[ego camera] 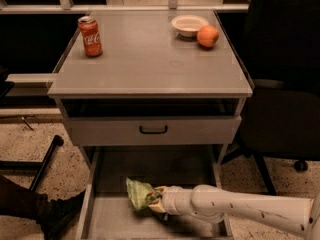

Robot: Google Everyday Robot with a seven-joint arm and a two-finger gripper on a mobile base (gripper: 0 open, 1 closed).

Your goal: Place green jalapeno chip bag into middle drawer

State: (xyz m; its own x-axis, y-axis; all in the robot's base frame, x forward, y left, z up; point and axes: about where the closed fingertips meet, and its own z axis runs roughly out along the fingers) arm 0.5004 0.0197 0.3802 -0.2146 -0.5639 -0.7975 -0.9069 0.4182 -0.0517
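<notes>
The only lettering stands on the red soda can (pixel 90 36) at the back left of the table (pixel 150 69): white script running down its side, in the Coca-Cola manner. Print on the green jalapeno chip bag (pixel 138 194) cannot be read; the pincer (pixel 154 200) is against it, inside the open drawer (pixel 115 219).
</notes>
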